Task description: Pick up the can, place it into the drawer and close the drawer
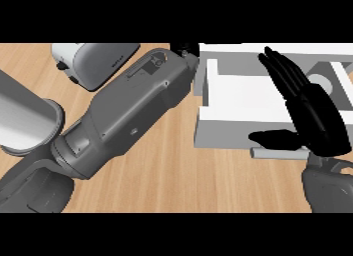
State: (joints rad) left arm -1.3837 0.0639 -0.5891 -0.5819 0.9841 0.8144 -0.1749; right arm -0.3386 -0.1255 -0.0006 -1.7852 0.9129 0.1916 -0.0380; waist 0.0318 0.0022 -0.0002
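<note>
A white drawer stands pulled out on the wooden counter, with its grey handle at the front. Inside, at the right, a grey can seems to lie on its side, half hidden by my right hand. That right hand hovers open over the drawer's right half, fingers straight and pointing away from me, thumb over the front wall. My left forearm runs diagonally from the lower left toward the drawer's far left corner. Only a black scrap of the left hand shows at the picture's top edge.
A white and grey appliance sits at the back left of the counter. A pale grey cylinder fills the left edge. Bare wood lies in front of the drawer.
</note>
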